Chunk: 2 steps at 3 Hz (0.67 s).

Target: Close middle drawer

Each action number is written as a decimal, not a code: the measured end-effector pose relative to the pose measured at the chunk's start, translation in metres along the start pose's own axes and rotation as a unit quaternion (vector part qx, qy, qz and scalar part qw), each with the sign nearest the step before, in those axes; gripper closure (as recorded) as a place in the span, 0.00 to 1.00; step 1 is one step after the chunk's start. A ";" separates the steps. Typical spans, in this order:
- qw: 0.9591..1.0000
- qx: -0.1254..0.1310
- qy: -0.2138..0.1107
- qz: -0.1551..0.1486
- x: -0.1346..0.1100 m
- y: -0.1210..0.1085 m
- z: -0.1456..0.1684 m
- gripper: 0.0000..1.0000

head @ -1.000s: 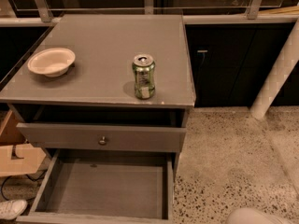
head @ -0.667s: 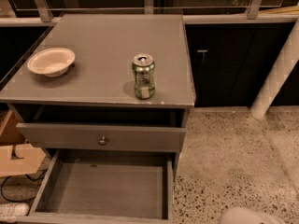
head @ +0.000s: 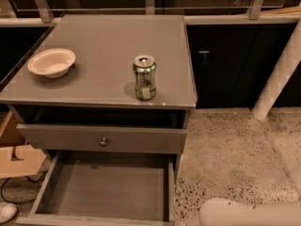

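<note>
The middle drawer (head: 108,189) stands pulled far out toward the camera. Its plain grey inside is bare, and its front runs along the bottom edge of the view with the knob hidden. Above it the taller top drawer front (head: 141,139) with a small round knob (head: 103,141) is also out a little from under the tabletop. The lowest drawer is hidden. A white rounded part of my arm (head: 249,213) shows at the bottom right, to the right of the open drawer. My gripper itself is out of view.
A green can (head: 144,77) and a white bowl (head: 51,62) stand on the grey tabletop (head: 108,41). A cardboard box (head: 19,157) and a white shoe (head: 6,211) lie at the left. A white post (head: 277,76) leans at the right over speckled floor (head: 235,154).
The white arm part at the bottom right has come further into view, moving left toward the open drawer. The drawers, can and bowl have not moved.
</note>
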<state>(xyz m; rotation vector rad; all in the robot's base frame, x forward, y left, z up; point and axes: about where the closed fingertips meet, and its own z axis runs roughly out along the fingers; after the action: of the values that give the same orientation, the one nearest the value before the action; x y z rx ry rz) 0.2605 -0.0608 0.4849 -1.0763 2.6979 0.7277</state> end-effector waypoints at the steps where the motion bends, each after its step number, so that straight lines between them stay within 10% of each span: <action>1: 1.000 -0.008 0.000 0.002 -0.002 -0.002 0.011 1.00; 2: 0.999 -0.020 -0.012 0.027 0.013 0.001 0.025 1.00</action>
<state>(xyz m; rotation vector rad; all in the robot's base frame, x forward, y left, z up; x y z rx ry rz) 0.2495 -0.0557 0.4598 -1.0021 2.7129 0.8018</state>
